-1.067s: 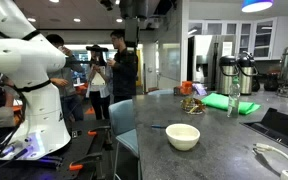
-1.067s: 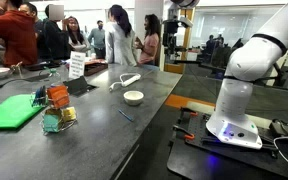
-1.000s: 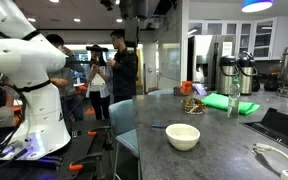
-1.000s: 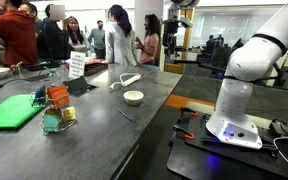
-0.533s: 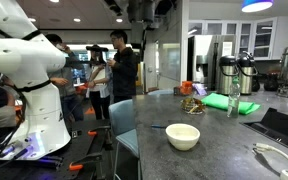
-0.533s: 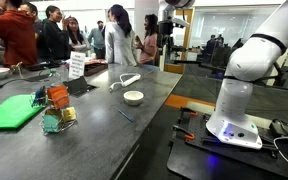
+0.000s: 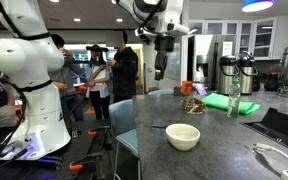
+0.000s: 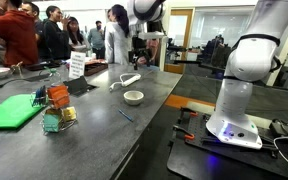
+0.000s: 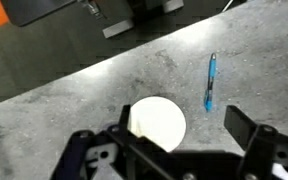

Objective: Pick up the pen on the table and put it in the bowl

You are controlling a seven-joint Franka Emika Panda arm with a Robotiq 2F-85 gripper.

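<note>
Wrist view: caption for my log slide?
Open gripper above the cream bowl, pen lying beside it on the grey table.

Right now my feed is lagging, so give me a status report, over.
Gripper open, empty, above the table. Pen flat on table beside bowl, not touching. Nothing on the pen.

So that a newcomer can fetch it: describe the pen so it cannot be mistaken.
Start at the large dark grey smooth counter, then find the small round cream-white bowl on it. Beside the bowl, apart from it, lies a thin straight blue pen, unlike the curved white cord.
</note>
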